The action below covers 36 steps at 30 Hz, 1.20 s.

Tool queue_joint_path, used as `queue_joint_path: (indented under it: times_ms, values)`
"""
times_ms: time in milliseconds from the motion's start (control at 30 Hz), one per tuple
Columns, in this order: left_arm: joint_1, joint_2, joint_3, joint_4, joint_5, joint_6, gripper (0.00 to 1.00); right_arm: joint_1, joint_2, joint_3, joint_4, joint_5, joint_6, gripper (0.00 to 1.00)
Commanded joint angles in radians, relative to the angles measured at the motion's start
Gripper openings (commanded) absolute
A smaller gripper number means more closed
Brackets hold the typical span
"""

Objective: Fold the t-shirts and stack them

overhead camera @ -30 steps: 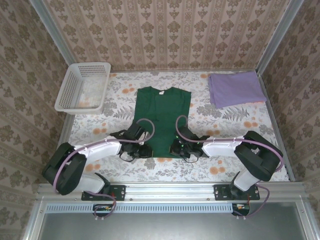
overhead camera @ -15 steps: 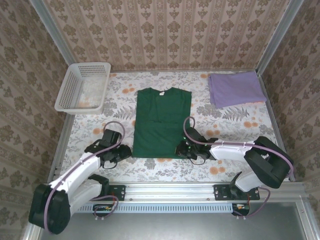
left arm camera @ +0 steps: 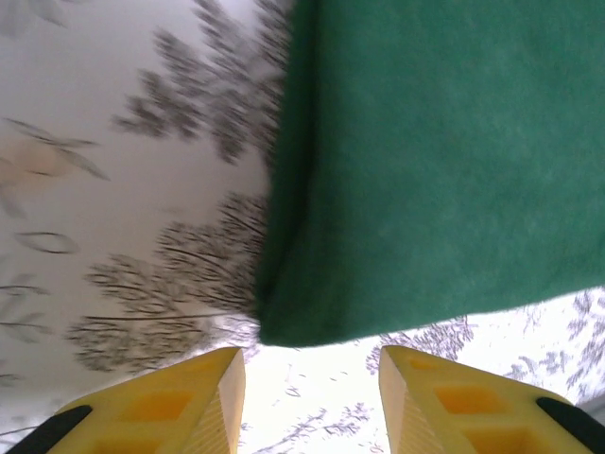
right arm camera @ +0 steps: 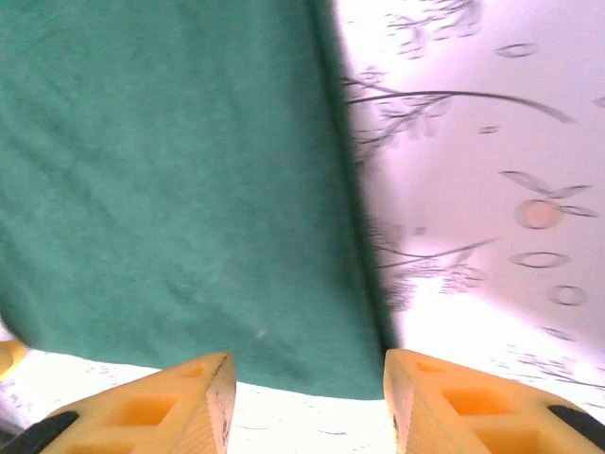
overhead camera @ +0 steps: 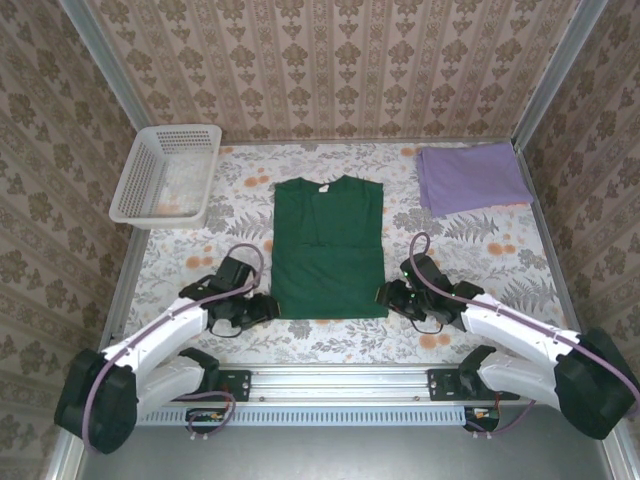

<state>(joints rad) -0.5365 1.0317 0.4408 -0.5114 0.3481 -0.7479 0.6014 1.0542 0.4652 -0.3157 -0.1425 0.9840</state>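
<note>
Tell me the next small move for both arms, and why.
Probably ease both arms forward and close on the hem corners. The green shirt lies folded narrow; the left gripper and right gripper sit at its near corners, jaws open, cloth just ahead.

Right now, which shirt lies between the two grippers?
The dark green t-shirt, laid out mid-table, with the left gripper and right gripper open at its near corners. The lilac t-shirt lies folded at the far right corner.

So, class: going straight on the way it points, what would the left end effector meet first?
Most likely the near corner of the dark green t-shirt, just ahead of the left end effector.
</note>
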Motion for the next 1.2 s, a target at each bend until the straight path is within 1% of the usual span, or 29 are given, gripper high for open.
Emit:
queue_joint_path:
  times_ms: [0,133,300,400,467,567,700,767,867,933,1000,1100,1167]
  values:
    - [-0.035,0.033,0.036,-0.003,-0.028,-0.008,0.42,-0.009,0.013,-0.012,-0.125,-0.030,-0.072,0.48]
    - [-0.042,0.010,0.025,-0.017,-0.101,-0.043,0.42,-0.006,0.067,-0.034,-0.055,-0.087,-0.062,0.48]
    - [-0.040,-0.039,0.009,-0.003,-0.118,-0.074,0.43,-0.002,0.094,-0.041,-0.009,-0.101,-0.060,0.48]
    - [-0.040,-0.020,0.007,0.033,-0.089,-0.081,0.42,-0.001,0.114,-0.036,0.006,-0.107,-0.064,0.47]
    - [-0.040,0.006,0.010,0.052,-0.077,-0.081,0.38,-0.002,0.126,-0.031,0.021,-0.112,-0.066,0.47]
    - [-0.040,0.041,0.013,0.063,-0.086,-0.073,0.33,-0.002,0.140,-0.016,0.021,-0.106,-0.076,0.46]
    - [-0.040,0.083,0.023,0.053,-0.104,-0.058,0.31,-0.001,0.155,0.002,0.018,-0.116,-0.081,0.43]
    - [-0.042,0.093,0.033,0.031,-0.121,-0.046,0.31,0.001,0.156,0.010,0.018,-0.121,-0.083,0.42]
    - [-0.047,0.087,0.045,0.001,-0.143,-0.033,0.39,0.003,0.153,0.016,-0.003,-0.105,-0.087,0.42]
    - [-0.052,0.080,0.054,-0.020,-0.155,-0.025,0.42,0.004,0.149,0.018,-0.004,-0.108,-0.088,0.41]
    - [-0.054,0.073,0.056,-0.025,-0.155,-0.024,0.42,0.007,0.143,0.023,-0.009,-0.111,-0.080,0.41]
    - [-0.057,0.071,0.038,0.010,-0.133,-0.037,0.42,0.023,0.127,0.028,-0.015,-0.092,-0.068,0.41]
    - [-0.058,0.086,0.026,0.040,-0.118,-0.040,0.36,0.023,0.136,0.034,-0.031,-0.074,-0.071,0.41]
